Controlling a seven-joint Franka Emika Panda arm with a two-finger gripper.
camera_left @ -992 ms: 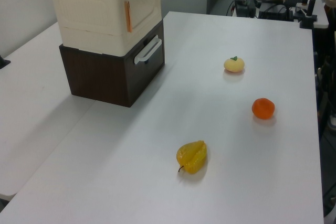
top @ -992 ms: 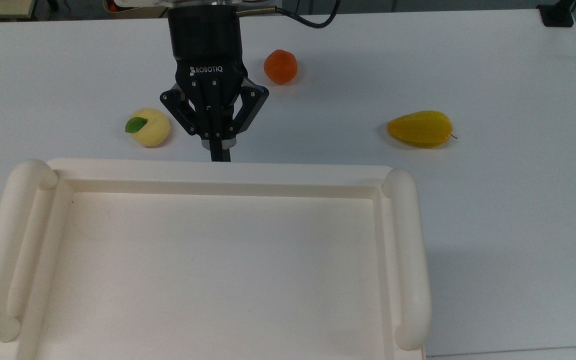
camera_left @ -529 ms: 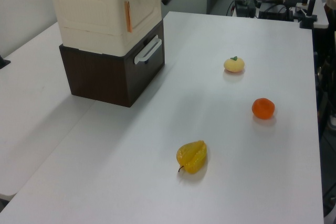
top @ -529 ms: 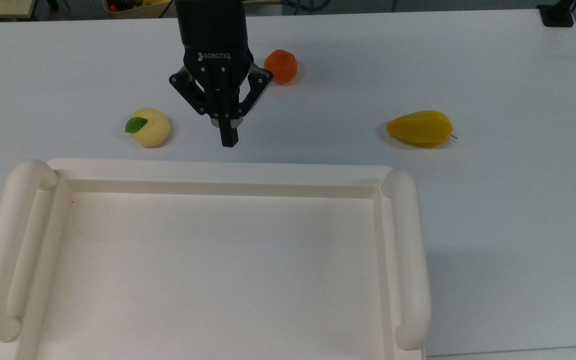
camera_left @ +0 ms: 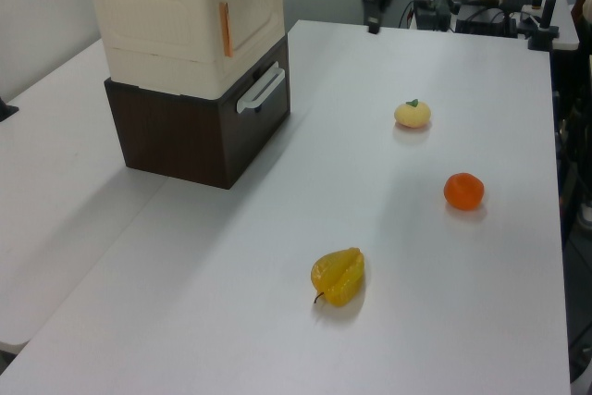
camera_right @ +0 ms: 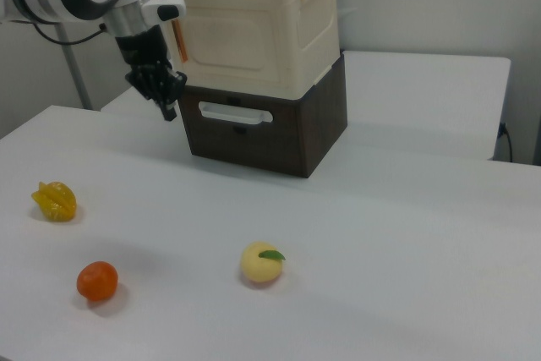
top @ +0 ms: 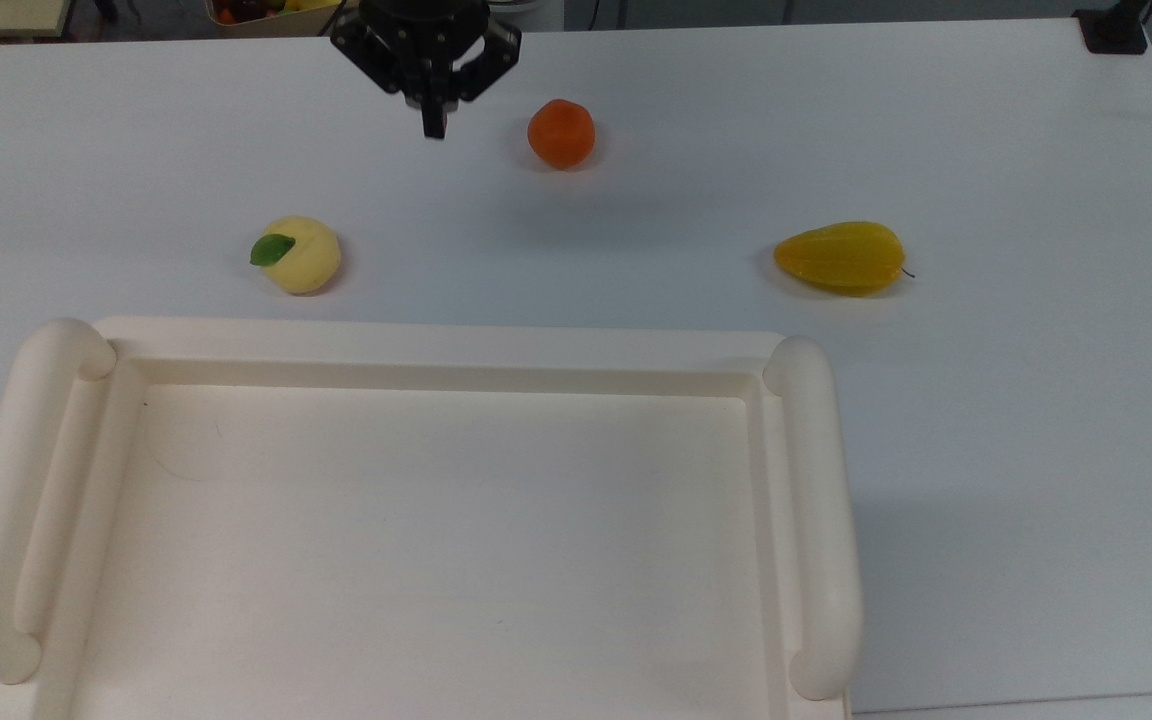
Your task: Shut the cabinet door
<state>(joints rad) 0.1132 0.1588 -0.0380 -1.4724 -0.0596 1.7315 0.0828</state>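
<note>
Nearest in the top view: the cabinet, its recessed top w/ thick rails either side; in the right view it sits on a dark brown drawer unit w/ a white handle, which lifts it off the table. The cabinet door is the front panel, lying flush w/ the cabinet face, orange strip along one edge, no gap visible, so prob. shut already & task looks done. Past it, three fruits are spread loose & well apart, likely distractors: yellow peach-like fruit near the cabinet front, star fruit toward the top view's right, orange fruit farther back. Farthest: gripper, pointing down above the table's far edge, apart from cabinet & fruit, fingers pressed together, holding nothing. Arm reaches in roughly horizontally in the right view, wrist bent down.
</note>
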